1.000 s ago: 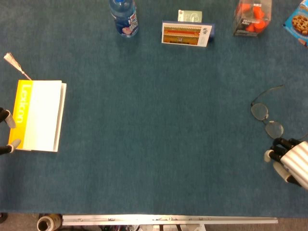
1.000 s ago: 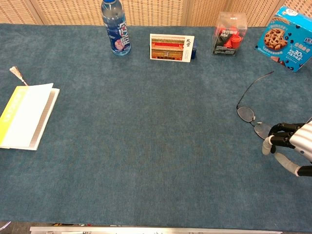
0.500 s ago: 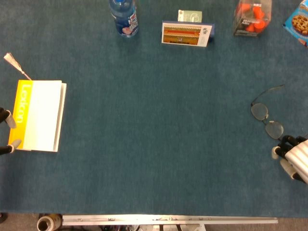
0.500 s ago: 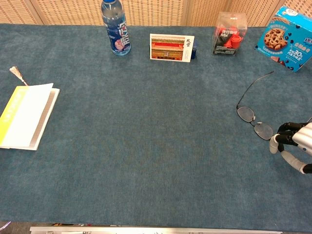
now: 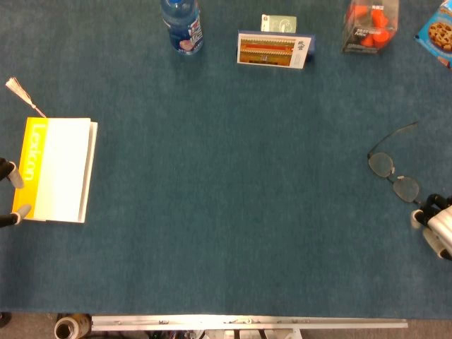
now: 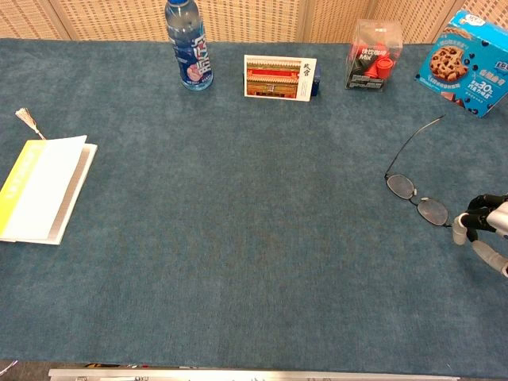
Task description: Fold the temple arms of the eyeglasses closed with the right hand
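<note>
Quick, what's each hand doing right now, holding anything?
Left hand: only fingertips show beside the book; cannot tell.
Right hand: fingers curled, holding nothing, just right of the eyeglasses.

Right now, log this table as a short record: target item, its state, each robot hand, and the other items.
target: eyeglasses, lying flat on the blue cloth at the right side
temple arms: one stretches out toward the cookie box, so not folded; the other cannot be made out
right robot hand: beside the near lens, fingers curled, holding nothing
left robot hand: only fingertips show, at the edge of the yellow book
back row: water bottle, postcard stand, clear box of orange pieces, cookie box
</note>
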Controlling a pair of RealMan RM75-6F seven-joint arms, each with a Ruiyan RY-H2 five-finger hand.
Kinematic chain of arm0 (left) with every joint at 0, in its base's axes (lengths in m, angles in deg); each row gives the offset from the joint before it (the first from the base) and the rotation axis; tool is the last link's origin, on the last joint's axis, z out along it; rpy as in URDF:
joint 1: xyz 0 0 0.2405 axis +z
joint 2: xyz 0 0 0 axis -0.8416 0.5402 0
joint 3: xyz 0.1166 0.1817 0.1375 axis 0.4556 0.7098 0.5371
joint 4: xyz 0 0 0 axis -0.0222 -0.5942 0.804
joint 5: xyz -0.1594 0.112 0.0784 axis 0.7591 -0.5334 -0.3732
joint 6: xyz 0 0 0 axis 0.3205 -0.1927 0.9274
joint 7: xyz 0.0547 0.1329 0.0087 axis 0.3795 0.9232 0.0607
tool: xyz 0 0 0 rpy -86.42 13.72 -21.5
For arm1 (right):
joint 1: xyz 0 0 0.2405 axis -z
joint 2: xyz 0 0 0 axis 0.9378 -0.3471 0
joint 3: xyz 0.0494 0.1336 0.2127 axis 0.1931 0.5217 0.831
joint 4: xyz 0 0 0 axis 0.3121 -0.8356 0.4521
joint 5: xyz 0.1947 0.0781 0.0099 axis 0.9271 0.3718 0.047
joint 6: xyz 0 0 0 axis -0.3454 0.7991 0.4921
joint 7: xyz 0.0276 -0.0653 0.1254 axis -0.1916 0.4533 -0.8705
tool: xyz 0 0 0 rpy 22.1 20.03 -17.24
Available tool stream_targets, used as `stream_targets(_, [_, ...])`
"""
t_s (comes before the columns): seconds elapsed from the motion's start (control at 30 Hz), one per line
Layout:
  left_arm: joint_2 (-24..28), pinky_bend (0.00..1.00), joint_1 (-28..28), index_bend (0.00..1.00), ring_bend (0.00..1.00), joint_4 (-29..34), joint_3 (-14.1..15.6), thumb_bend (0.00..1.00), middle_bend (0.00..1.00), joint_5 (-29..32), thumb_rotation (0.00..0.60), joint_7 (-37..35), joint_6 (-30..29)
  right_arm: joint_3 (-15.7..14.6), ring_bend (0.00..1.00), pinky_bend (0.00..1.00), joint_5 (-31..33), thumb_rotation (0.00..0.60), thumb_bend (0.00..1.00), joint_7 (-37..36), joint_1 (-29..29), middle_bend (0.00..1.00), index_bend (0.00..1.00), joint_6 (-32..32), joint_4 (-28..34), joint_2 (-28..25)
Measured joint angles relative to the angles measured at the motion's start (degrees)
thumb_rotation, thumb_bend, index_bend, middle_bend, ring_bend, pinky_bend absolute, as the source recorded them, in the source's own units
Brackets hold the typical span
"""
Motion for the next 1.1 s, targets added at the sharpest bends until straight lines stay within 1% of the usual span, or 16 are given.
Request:
stream_targets(0.8, [-0.1, 0.54, 0.0, 0.56, 0.41, 0.0, 0.0, 0.0, 0.51, 0.1, 0.6, 0.2, 0.1, 1.9, 0.33, 0.54, 2.8, 0.6, 0.51, 5.4, -0.6, 0.55, 0.48, -2.0, 2.5, -4.0])
stream_targets(1.1, [-0.1, 0.54, 0.0, 0.56, 0.41, 0.0, 0.0, 0.0, 0.51, 0.2, 0.6, 0.3, 0.2, 2.9, 0.33, 0.54, 3.7, 0.6, 0.51, 5.6, -0.8, 0.55, 0.48, -2.0, 2.6, -4.6])
